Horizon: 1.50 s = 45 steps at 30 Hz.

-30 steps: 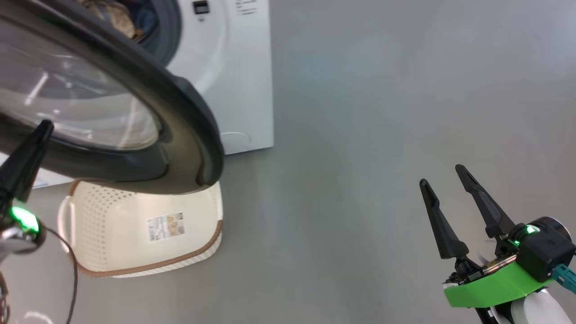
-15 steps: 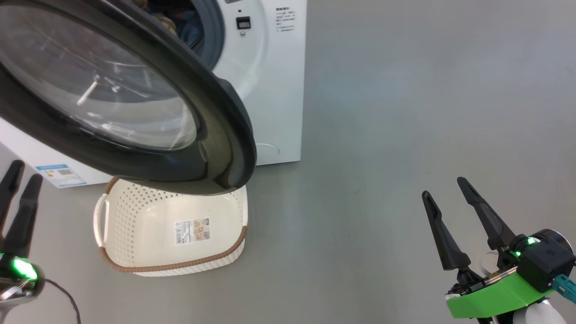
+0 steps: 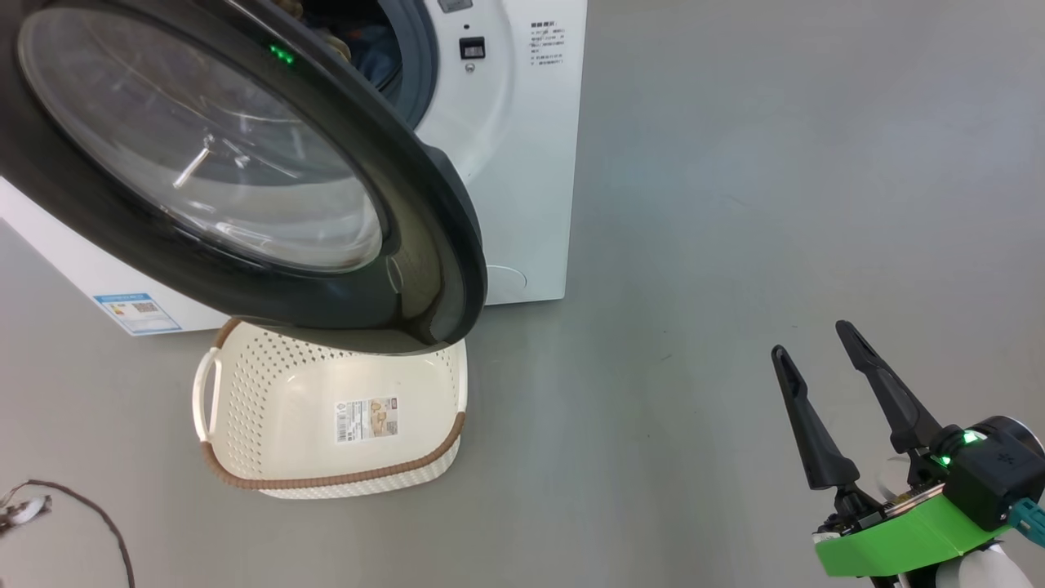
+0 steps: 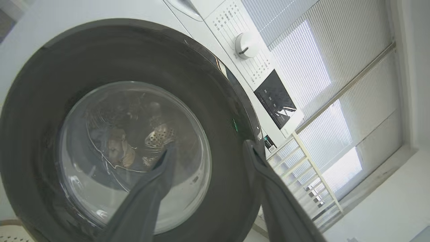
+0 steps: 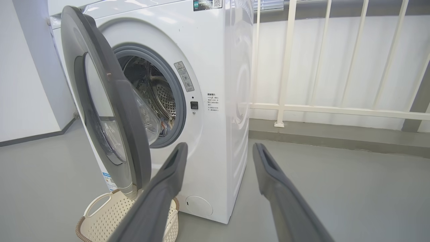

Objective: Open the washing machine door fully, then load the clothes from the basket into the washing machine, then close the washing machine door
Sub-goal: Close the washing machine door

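The washing machine stands with its door swung partly out over the basket. The cream basket sits on the floor with nothing but a label inside. Clothes lie in the drum, beige and blue, and show through the door glass as a beige bundle. My left gripper is open, pointing up at the door's outer face, holding nothing. My right gripper hangs open and empty well to the right of the machine.
Grey floor stretches wide to the right of the machine. A dark cable hangs from my left arm at the lower left. A white railing runs behind the machine's right side, and a wall stands to its left.
My left gripper, shut at the door's rim a second ago, opened, drew back and dropped out of the head view. The head camera has shifted, so machine and basket sit further right.
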Tool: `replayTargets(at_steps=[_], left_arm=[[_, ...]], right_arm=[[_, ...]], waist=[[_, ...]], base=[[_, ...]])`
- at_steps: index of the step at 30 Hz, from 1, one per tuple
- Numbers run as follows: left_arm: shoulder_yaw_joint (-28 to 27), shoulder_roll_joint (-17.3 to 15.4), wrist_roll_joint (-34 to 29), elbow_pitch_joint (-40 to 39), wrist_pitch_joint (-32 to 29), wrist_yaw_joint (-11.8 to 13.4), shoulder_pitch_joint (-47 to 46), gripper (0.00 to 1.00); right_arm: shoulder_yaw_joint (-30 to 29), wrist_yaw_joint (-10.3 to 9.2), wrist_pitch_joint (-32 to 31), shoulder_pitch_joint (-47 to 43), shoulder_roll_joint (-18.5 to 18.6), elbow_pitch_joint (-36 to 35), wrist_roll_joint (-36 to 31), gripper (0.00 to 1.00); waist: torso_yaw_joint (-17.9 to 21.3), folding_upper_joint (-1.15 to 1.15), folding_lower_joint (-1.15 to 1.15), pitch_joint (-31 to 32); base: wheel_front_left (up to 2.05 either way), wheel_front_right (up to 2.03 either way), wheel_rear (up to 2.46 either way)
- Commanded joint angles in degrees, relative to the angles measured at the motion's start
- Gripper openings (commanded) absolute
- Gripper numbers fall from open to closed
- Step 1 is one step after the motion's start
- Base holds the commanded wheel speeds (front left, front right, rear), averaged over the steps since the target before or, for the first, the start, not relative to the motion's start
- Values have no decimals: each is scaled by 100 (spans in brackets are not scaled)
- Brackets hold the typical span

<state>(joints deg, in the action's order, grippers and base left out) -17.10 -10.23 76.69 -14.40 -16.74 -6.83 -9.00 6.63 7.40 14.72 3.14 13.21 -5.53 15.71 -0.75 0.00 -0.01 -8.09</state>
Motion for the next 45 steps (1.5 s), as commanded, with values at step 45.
replayTargets(at_steps=[45], left_arm=[[1559, -24, -6231, 1181, 3121, 843, 2108, 100]], right_arm=[[146, 9, 28, -808, 105, 32, -193, 100]], waist=[[261, 0, 1, 861]], base=[[0, 0, 0]])
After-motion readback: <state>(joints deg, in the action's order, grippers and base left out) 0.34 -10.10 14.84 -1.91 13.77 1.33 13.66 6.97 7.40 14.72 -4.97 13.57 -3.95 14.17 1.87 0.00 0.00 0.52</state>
